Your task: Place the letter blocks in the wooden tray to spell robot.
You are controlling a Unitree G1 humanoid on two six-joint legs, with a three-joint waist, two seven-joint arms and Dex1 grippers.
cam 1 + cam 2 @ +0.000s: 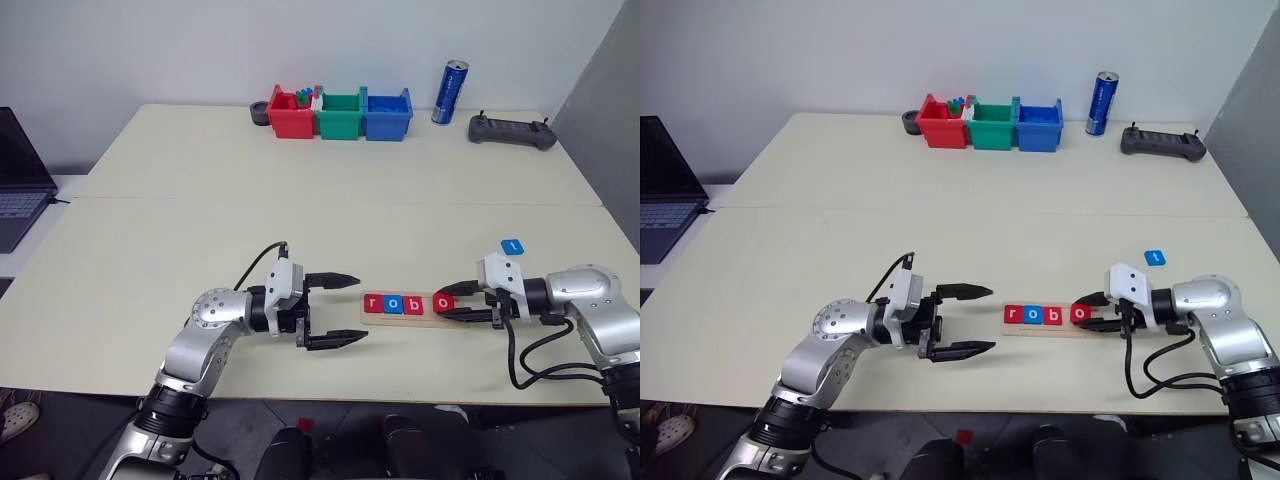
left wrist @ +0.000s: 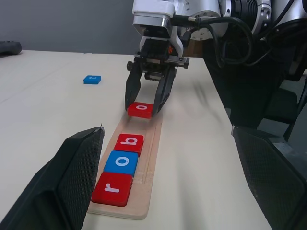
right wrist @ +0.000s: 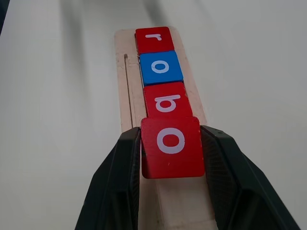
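Observation:
The wooden tray (image 1: 400,318) lies near the table's front edge and holds three letter blocks in a row: a red r (image 1: 374,303), a blue o (image 1: 394,304) and a red b (image 1: 413,304). My right gripper (image 1: 447,303) is shut on a red o block (image 3: 171,146) and holds it over the tray right beside the b. A blue block (image 1: 512,245) lies flat on the table behind the right gripper. My left gripper (image 1: 358,308) stands open and empty just off the tray's left end.
Red (image 1: 291,112), green (image 1: 340,114) and blue (image 1: 387,113) bins stand at the table's far edge, with a blue can (image 1: 450,92) and a black controller (image 1: 511,130) to their right. A laptop (image 1: 20,180) sits at the far left.

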